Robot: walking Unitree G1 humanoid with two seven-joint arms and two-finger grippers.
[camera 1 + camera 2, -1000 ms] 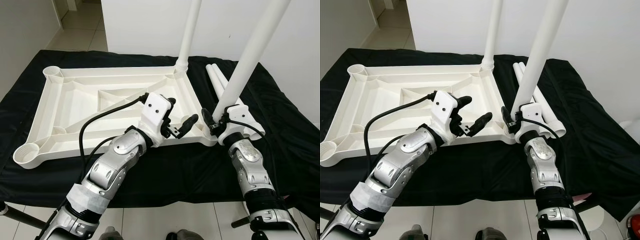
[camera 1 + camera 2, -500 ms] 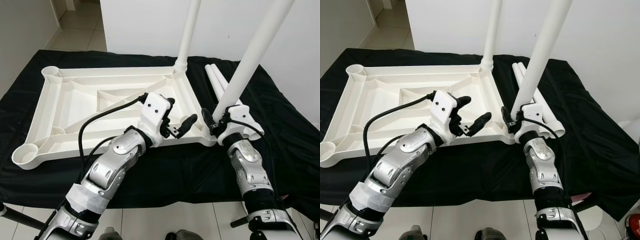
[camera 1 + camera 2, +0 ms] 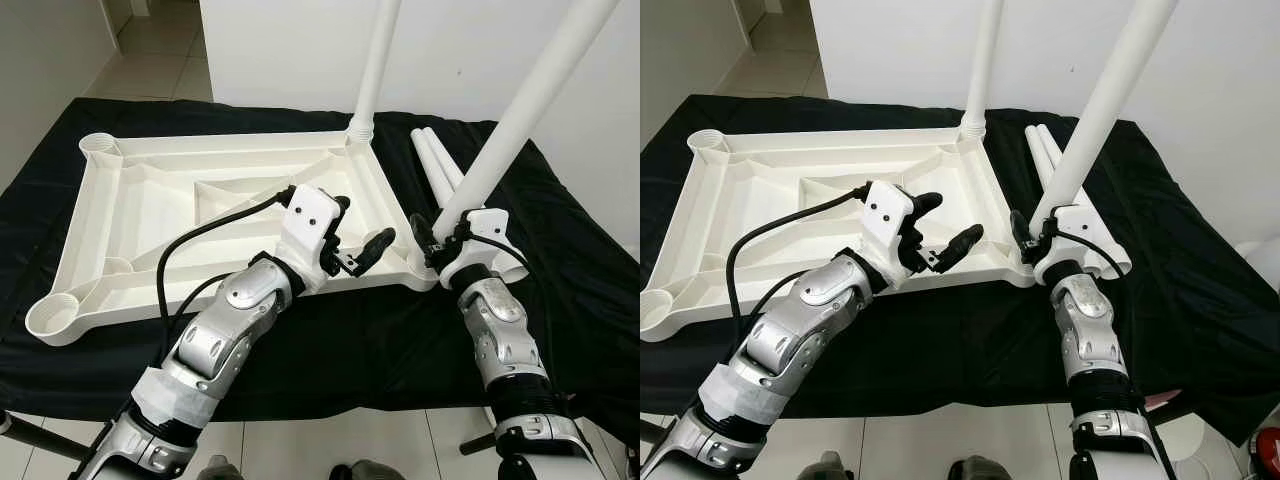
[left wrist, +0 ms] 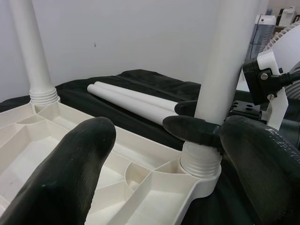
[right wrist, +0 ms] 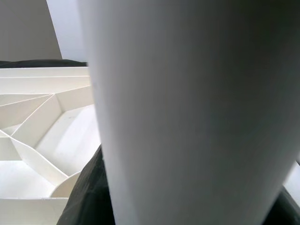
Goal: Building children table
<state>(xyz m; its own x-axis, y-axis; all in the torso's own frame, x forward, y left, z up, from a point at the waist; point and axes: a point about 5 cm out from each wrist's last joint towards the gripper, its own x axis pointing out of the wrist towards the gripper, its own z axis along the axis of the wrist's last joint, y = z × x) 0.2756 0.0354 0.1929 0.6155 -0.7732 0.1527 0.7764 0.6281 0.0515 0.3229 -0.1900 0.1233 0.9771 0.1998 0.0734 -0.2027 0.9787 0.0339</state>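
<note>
Since the earlier frames the leg [image 3: 520, 110] held by the right gripper [image 3: 440, 232] has leaned further toward the robot's right, and that gripper has shifted a little to the right with it. Its fingers are clenched on the leg just above the ribbed collar, which sits in the near right corner socket of the upturned white tabletop [image 3: 150, 215]. The left gripper [image 3: 362, 232] hovers over the tabletop's near edge, just to the left of that socket, jaws released with nothing between them. Another leg [image 3: 375, 65] stands upright in the far right socket. Two spare legs [image 3: 435, 155] lie on the black cloth [image 3: 580, 260] beyond the right gripper, side by side
</note>
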